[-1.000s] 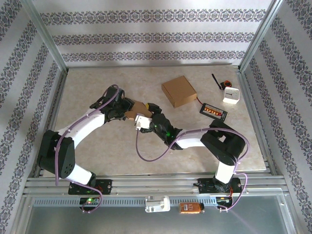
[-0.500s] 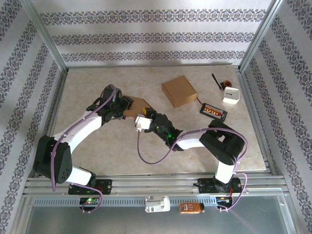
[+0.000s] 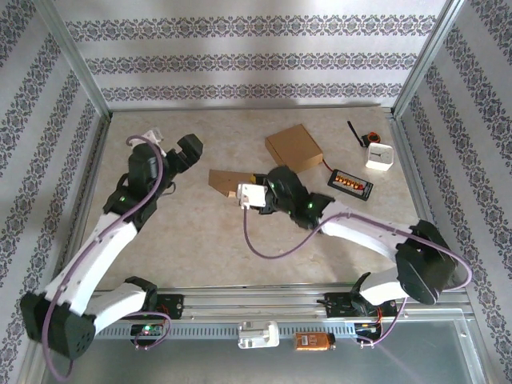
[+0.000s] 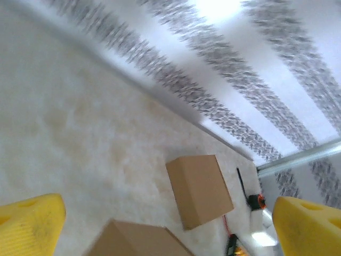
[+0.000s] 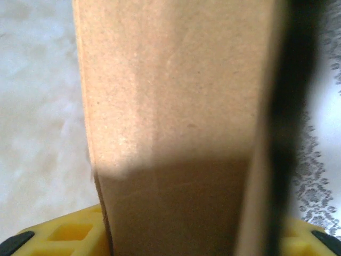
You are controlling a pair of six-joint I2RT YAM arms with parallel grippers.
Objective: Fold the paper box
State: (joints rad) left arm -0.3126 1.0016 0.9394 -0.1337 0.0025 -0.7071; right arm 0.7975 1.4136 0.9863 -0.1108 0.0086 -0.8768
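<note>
2 robot arms reach over a beige table (image 3: 184, 240). The left gripper (image 3: 174, 146) hangs above the table's left side, jaws spread wide. The right gripper (image 3: 254, 192) appears to pinch the near edge of 1 flattened paper box (image 3: 226, 180) mid-table. 1 folded box (image 3: 294, 150) sits behind it, apart.

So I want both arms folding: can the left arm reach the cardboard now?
Probably yes: the left gripper is open, bare table lies between it and the cardboard, and the right gripper holds its right end.
</note>
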